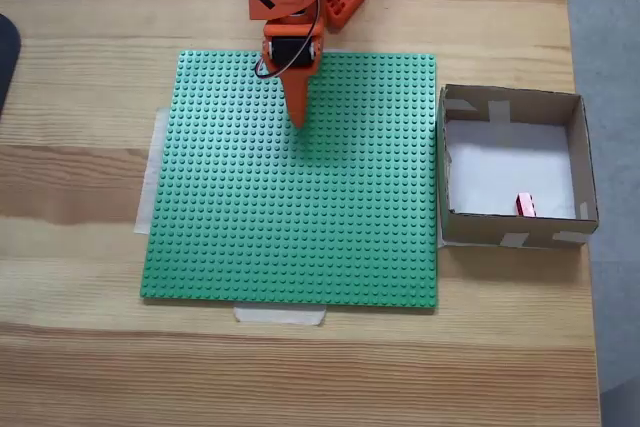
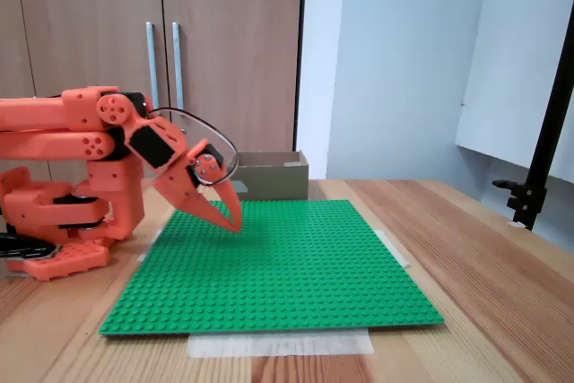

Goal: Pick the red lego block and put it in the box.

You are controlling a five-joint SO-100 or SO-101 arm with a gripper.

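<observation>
Red lego block [image 1: 525,206] in box [image 1: 582,152] | jaws [image 1: 298,119] closed, empty, well apart over baseplate [image 1: 300,207]

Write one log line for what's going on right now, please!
gripper: shut, empty, over green baseplate | red lego block: in box | task: looks done

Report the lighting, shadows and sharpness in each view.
In a fixed view from above, even light, a soft shadow under the gripper, the red lego block slightly overexposed in the box; in a fixed view from table height, soft daylight, baseplate sharp.
</observation>
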